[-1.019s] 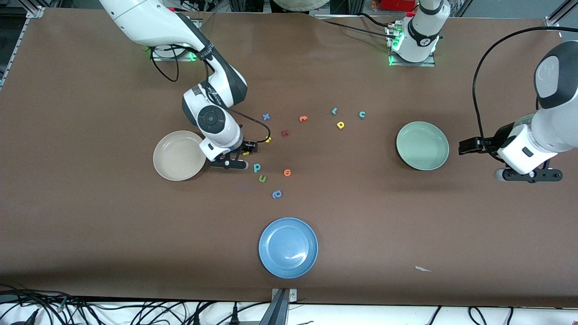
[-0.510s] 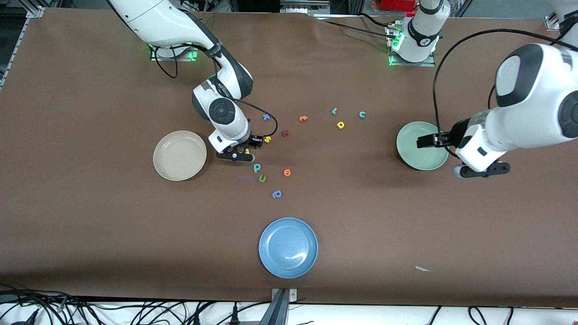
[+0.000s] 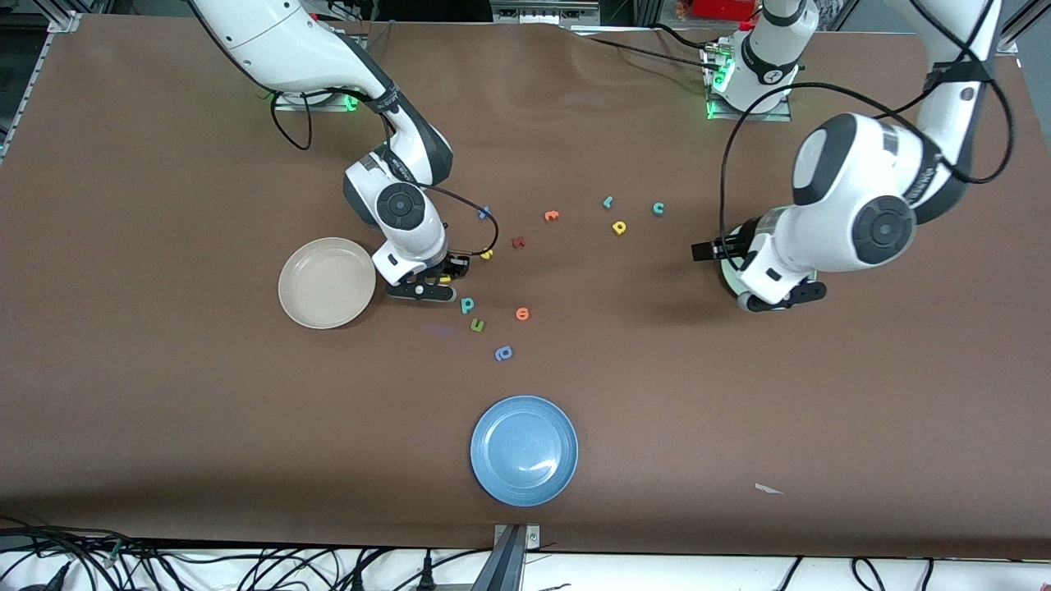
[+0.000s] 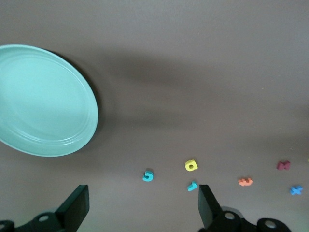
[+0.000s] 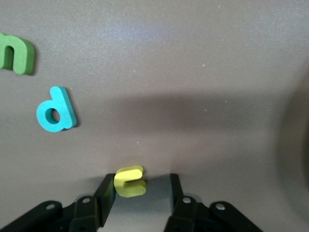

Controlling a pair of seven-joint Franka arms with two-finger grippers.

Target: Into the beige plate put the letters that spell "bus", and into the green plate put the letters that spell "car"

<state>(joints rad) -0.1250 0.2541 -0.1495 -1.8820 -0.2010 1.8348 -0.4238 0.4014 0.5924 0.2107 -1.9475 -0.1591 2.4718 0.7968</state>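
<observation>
Beside beige plate (image 3: 327, 282), right gripper (image 5: 138, 193) straddles yellow s (image 5: 129, 181), jaws spread, one finger touching. Left gripper (image 4: 143, 212) hovers beside green plate (image 4: 41, 101), jaws wide.

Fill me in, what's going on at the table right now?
The right claw is down at the table beside the beige plate, its fingers around the yellow s but not clearly pinching it. The teal b and green u lie loose nearby. The left claw hangs open beside the green plate, holding nothing. The c, a and r sit untouched. Both plates look empty.
</observation>
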